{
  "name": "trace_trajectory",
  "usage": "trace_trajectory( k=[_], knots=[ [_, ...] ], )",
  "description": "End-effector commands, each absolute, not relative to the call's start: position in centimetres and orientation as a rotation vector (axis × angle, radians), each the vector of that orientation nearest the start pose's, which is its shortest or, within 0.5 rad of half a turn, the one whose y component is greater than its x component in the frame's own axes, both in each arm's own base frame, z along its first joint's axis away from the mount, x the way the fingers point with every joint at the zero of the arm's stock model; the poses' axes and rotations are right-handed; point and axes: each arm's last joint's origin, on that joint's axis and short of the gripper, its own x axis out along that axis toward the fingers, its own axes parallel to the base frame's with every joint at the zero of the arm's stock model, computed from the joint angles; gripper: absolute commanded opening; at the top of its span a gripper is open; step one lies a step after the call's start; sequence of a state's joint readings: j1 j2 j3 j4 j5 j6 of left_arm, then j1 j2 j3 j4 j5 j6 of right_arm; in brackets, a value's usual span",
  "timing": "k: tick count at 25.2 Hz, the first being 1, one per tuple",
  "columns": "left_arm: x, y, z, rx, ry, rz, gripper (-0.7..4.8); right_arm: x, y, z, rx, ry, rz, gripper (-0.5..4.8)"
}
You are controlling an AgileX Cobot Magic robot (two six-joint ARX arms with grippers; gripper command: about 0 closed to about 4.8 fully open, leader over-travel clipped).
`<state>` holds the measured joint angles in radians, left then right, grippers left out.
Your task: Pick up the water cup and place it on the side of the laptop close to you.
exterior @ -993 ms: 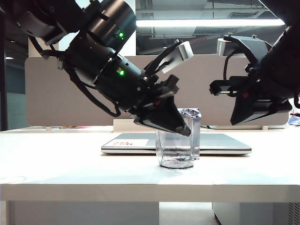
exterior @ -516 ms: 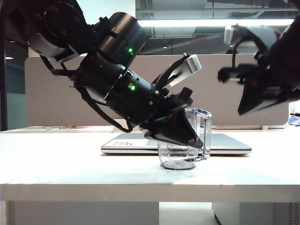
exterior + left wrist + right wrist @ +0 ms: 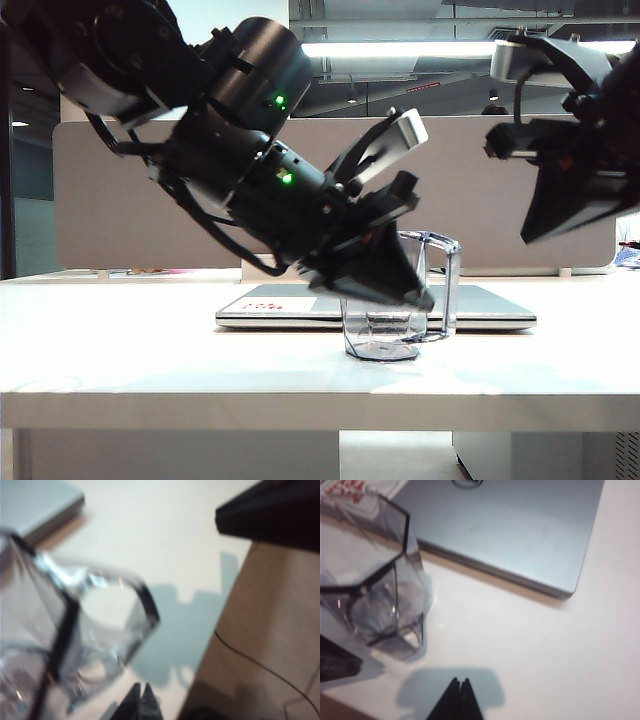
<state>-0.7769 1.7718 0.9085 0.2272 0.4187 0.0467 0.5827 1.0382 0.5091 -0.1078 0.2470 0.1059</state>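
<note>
The water cup point(image 3: 385, 338) stands upright on the white table just in front of the closed silver laptop point(image 3: 485, 312), with its loop handle point(image 3: 452, 290) turned to the right. My left gripper point(image 3: 422, 298) slants down over the cup's upper part. The left wrist view shows this gripper point(image 3: 141, 689) shut and empty, with the cup point(image 3: 75, 630) beside its tips. My right gripper point(image 3: 530, 236) hangs high at the right, clear of the cup. It is shut point(image 3: 459, 682) and empty above bare table, with the cup point(image 3: 375, 595) and the laptop point(image 3: 520, 535) beyond it.
A white-and-red sticker point(image 3: 275, 303) marks the laptop's left corner. The table's front edge point(image 3: 320, 395) runs just below the cup. A grey partition point(image 3: 110, 200) stands behind the table.
The cup has slid a little to the right and turned, so its handle now shows on the right. My left gripper moved right with it. My right gripper rose and drew back to the right.
</note>
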Motion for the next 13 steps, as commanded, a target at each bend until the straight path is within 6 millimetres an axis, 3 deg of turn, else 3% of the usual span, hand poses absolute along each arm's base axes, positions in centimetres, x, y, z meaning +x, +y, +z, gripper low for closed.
trace_trajectory(
  k=[1, 4, 10, 13],
  knots=[
    [23.1, -24.7, 16.6, 0.215, 0.759, -1.176, -0.06, 17.2, 10.7, 20.0, -0.125, 0.654, 0.333, 0.90],
    [22.4, -23.9, 17.8, 0.235, 0.784, -1.151, -0.06, 17.2, 10.8, 20.0, -0.104, 0.661, 0.371, 1.54],
    [21.4, -22.6, 20.8, 0.278, 0.734, -1.074, -0.06, 17.4, 11.1, 20.2, -0.066, 0.639, 0.409, 1.62],
    [20.7, -21.5, 22.9, 0.298, 0.689, -1.004, -0.06, 17.7, 11.5, 19.6, -0.016, 0.637, 0.435, 2.97]
  ],
)
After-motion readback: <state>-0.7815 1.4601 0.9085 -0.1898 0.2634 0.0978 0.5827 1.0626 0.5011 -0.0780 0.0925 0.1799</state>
